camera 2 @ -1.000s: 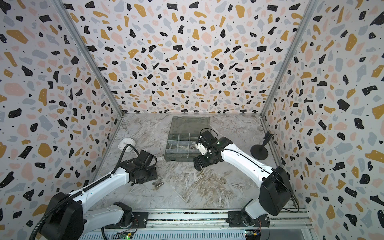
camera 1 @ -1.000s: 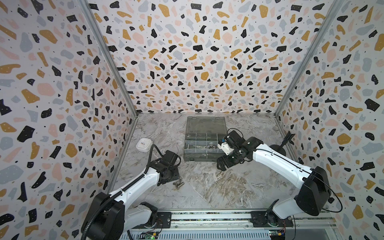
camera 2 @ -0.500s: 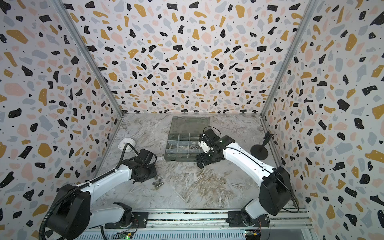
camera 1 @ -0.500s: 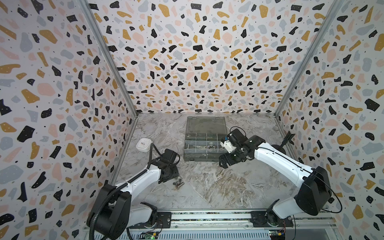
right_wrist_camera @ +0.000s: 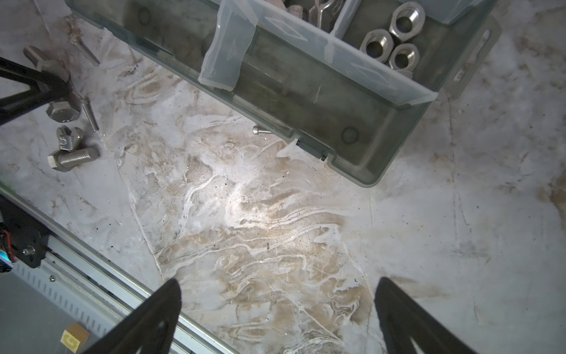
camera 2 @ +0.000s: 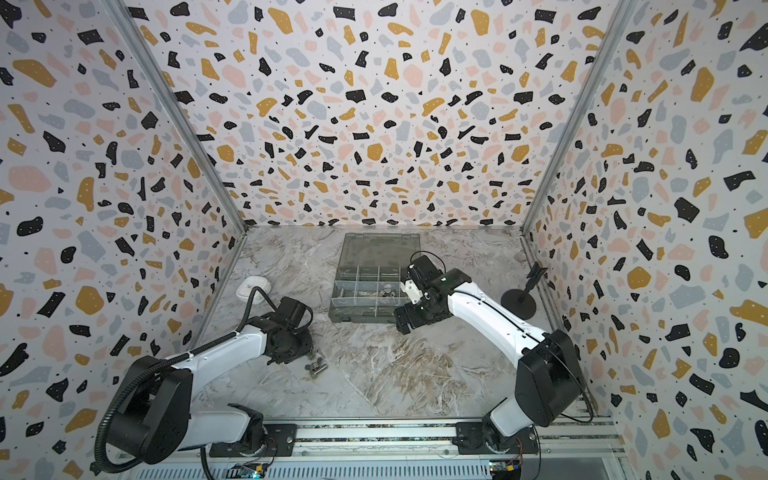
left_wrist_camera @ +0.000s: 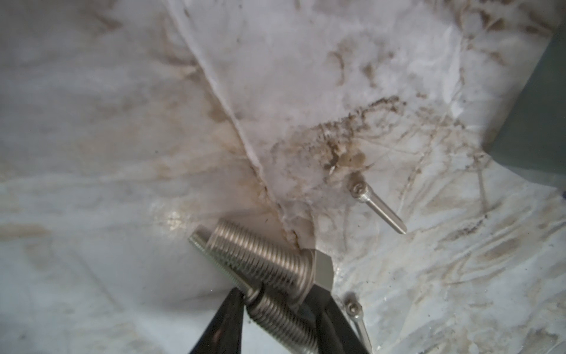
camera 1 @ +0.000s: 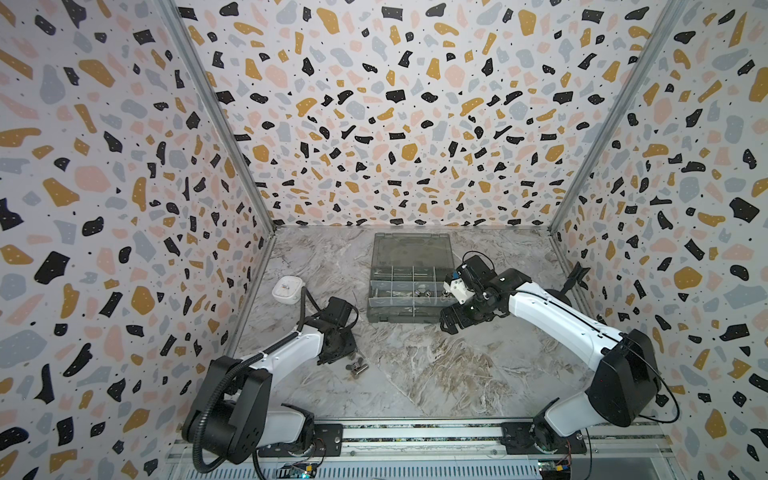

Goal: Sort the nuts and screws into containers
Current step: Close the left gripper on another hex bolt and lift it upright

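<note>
**Entry: lifting one bolt from the loose heap, left front of the tabletop.**

1. Nearest us: the screws, a small heap well apart from the organiser box. In the right wrist view we list a hex-head bolt lying flat, with a wing nut touching it.

2. Left gripper: down on the heap. Its fingers stand part-way apart, astride the threaded shaft of a big bolt. A second big bolt lies across the first, touching it. We cannot tell whether the fingers bear on the shaft yet. We judge the step in hand to be taking one bolt only. We would pinch across the threads, not the hex head. We would then raise it slowly so the crossing bolt rolls off instead of riding up.

3. A slim screw lies near the fingers. We would leave it for a separate pick.

4. Right gripper: fingers spread as wide as they go and holding nothing. It hovers over bare tabletop just before the box's near corner. We think it may crowd the left arm's path to the box.

5. The containers: compartments of the open organiser box, mid-tabletop. The nuts sit in an end compartment. One small screw lies outside, against the front wall. We would release the bolt low, into a compartment without nuts.

6. Farthest: the box lid, laid open.
</note>
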`<action>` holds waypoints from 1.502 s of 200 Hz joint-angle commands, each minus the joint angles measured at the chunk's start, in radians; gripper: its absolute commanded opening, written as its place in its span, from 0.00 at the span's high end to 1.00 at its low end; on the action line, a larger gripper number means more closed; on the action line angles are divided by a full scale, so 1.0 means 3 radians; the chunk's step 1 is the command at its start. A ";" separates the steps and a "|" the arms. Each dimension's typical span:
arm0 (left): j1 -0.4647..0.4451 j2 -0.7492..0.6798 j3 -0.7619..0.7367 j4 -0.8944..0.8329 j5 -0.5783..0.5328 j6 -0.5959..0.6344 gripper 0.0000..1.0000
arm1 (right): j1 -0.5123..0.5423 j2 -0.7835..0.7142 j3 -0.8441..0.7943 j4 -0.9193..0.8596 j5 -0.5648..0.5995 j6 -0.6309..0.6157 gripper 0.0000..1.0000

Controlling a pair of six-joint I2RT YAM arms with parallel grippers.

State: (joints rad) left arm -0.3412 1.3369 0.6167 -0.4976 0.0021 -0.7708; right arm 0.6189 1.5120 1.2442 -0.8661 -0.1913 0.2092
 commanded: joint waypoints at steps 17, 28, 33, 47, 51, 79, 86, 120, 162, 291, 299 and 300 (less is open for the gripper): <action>0.0026 0.0092 -0.0024 0.0023 0.0077 0.0018 0.67 | -0.0023 0.0027 0.0026 -0.0044 -0.0049 -0.0049 0.00; 0.0027 0.0106 -0.0020 0.0018 0.0090 0.0029 0.67 | -0.0023 0.0026 0.0020 -0.0043 -0.0051 -0.0052 0.00; 0.0027 0.0108 -0.0012 0.0017 0.0098 0.0033 0.67 | -0.0022 0.0023 0.0008 -0.0045 -0.0052 -0.0048 0.00; 0.0025 0.0142 -0.0014 0.0047 0.0141 0.0044 0.67 | -0.0027 0.0013 -0.0014 -0.0042 -0.0045 -0.0049 0.00; 0.0027 0.0152 -0.0011 0.0060 0.0153 0.0055 0.67 | -0.0027 0.0009 -0.0016 -0.0042 -0.0046 -0.0048 0.00; 0.0027 0.0265 0.0011 0.0118 0.0202 0.0079 0.67 | -0.0038 -0.0012 -0.0051 -0.0038 -0.0037 -0.0052 0.00; 0.0026 0.0290 0.0028 0.0124 0.0206 0.0093 0.67 | -0.0037 -0.0009 -0.0059 -0.0046 -0.0032 -0.0051 0.00; 0.0027 0.0433 0.0171 0.0142 0.0227 0.0140 0.67 | -0.0053 -0.0038 -0.0073 -0.0061 -0.0012 -0.0041 0.00; 0.0020 0.0510 0.0245 0.0120 0.0269 0.0176 0.67 | -0.0087 -0.0082 -0.0128 -0.0071 -0.0004 -0.0023 0.00; -0.0086 0.0273 0.0061 -0.0068 0.0157 0.0157 0.67 | -0.0103 -0.0055 -0.0144 -0.0031 -0.0065 -0.0037 0.00; -0.0087 0.0312 0.0080 -0.0060 0.0157 0.0178 0.70 | -0.0100 -0.0066 -0.0152 -0.0031 -0.0058 -0.0035 0.00; -0.0086 0.0316 0.0081 -0.0060 0.0157 0.0180 0.70 | -0.0100 -0.0065 -0.0153 -0.0029 -0.0055 -0.0036 0.00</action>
State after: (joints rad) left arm -0.3614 1.3979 0.6582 -0.4618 0.0578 -0.7258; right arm 0.5926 1.5185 1.2037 -0.8619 -0.2062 0.2031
